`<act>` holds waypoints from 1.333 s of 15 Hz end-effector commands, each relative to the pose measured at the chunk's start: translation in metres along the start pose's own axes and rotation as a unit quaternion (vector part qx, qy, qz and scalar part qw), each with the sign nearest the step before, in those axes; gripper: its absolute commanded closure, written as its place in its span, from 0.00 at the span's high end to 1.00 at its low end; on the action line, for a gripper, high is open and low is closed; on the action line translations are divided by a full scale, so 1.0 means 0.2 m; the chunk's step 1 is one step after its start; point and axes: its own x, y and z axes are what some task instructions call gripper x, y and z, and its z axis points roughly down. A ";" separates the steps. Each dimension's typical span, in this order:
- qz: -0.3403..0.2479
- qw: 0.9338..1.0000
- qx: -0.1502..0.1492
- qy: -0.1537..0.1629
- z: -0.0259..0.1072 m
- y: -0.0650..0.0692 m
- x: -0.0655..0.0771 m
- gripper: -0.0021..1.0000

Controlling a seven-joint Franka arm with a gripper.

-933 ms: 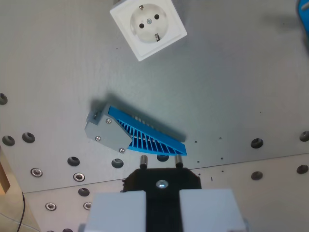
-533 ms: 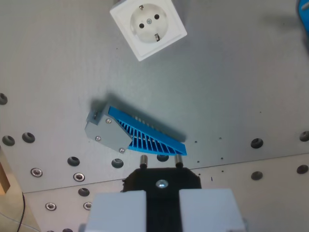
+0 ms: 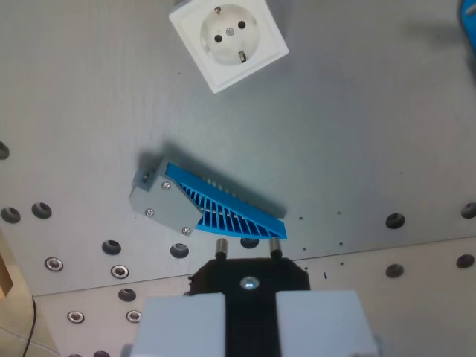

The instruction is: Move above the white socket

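Wrist view: the gripper fills the bottom edge, its two pale fingers closed on a black plug whose two metal pins point away from the camera, toward the table. The plug sits clamped between the pads with no gap showing, so the grip looks firm.

The white socket lies well ahead of the gripper, at the top of the view and slightly toward the wrist view's left of the plug's centreline. It is turned at an angle to the frame, and its two holes and earth clips face up, uncovered. Between the gripper and the socket, just ahead of the pins, rests a grey-and-blue ribbed part lying flat on the metal table.

As for progress — the plug is already in hand, but the move itself looks barely begun: the socket is far from being under the pins. What is left, by my judgement, is to carry the plug forward over the ribbed part and a little to the wrist view's left until the pins hang over the socket face.

No containers are in view — only threaded holes in the table and a sliver of something blue at the top right corner, too cropped to identify.
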 end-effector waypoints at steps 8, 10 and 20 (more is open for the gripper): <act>-0.056 0.998 0.007 0.017 0.11 0.00 0.03 0.00; -0.067 0.998 0.009 0.020 0.14 0.00 0.04 0.00; -0.127 0.991 0.013 0.029 0.34 0.00 0.08 0.00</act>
